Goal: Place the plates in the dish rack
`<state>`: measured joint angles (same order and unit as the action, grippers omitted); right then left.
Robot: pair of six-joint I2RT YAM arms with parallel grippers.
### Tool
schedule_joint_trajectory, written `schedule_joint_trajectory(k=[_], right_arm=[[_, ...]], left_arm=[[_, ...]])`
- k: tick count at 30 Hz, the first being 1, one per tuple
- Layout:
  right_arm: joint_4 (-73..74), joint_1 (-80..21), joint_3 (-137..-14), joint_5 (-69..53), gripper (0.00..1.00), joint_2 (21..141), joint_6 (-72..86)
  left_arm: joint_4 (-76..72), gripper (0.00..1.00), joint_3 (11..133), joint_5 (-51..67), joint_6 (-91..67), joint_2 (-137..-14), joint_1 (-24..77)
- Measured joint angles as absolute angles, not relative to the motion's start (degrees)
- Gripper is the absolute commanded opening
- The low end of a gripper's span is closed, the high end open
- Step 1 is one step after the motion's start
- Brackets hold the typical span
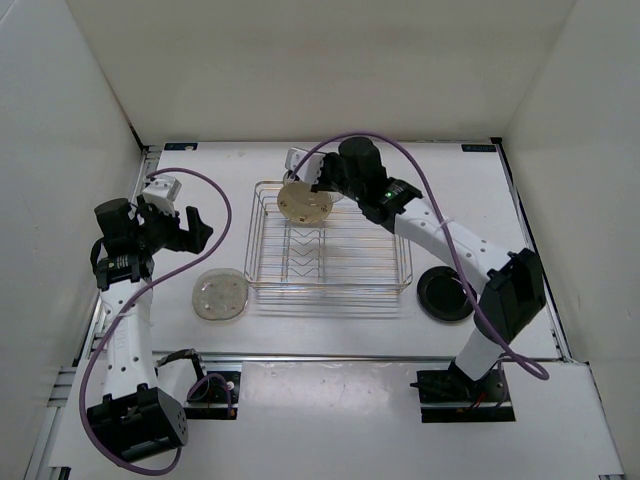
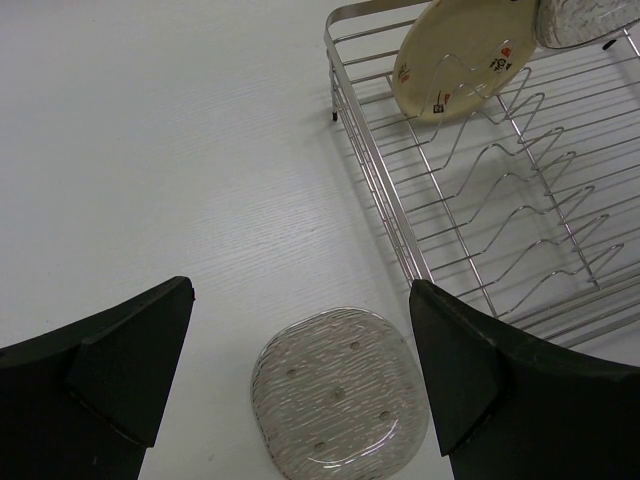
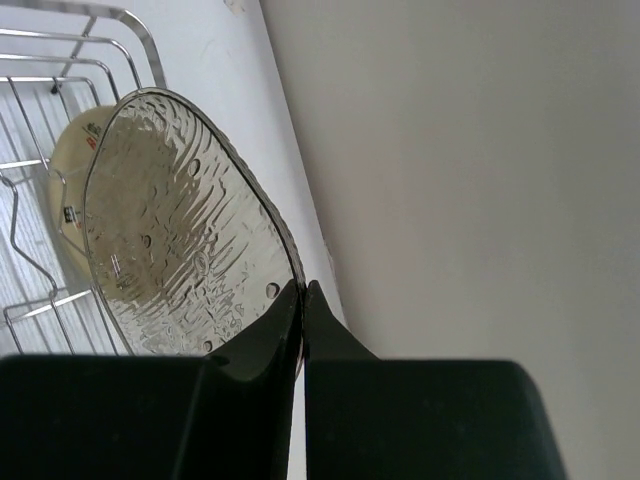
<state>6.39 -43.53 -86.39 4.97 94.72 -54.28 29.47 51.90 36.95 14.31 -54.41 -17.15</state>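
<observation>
Right jaws: pressed onto the rim of the pale textured plate (image 3: 180, 230), pinching it on edge.
Pale textured plate: held nearly upright over the far left corner of the dish rack (image 1: 380, 250), close beside the tan-yellow plate (image 1: 305, 203); whether the two touch, I cannot tell.
Tan-yellow plate: standing on edge in the rack's far end, leaning among the zigzag prongs, with small printed marks on its face.
Dish rack: chrome wire basket at mid-counter, with the near prongs bare.
Speckled translucent plate (image 1: 220, 296): flat on the counter (image 1: 520, 200), just off the rack's near left corner.
Left jaws: spread wide and gripping nothing, raised above the counter with the speckled plate below and between them in the wrist view.
Black plate (image 1: 445, 294): flat on the counter, beside the rack's near right corner.
</observation>
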Motion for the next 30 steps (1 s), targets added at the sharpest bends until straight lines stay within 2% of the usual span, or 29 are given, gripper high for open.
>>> schedule_joint_trajectory(k=[13,30], right_arm=[[7.3,-43.4,-93.6,0.0,0.0,102.1,-49.5],[4.4,-42.8,-93.6,3.4,0.0,106.0,-47.1]], left_arm=[[29.5,1.0,51.1,37.0,14.3,-54.4,-17.1],[29.5,1.0,51.1,37.1,14.3,-54.4,-17.1]])
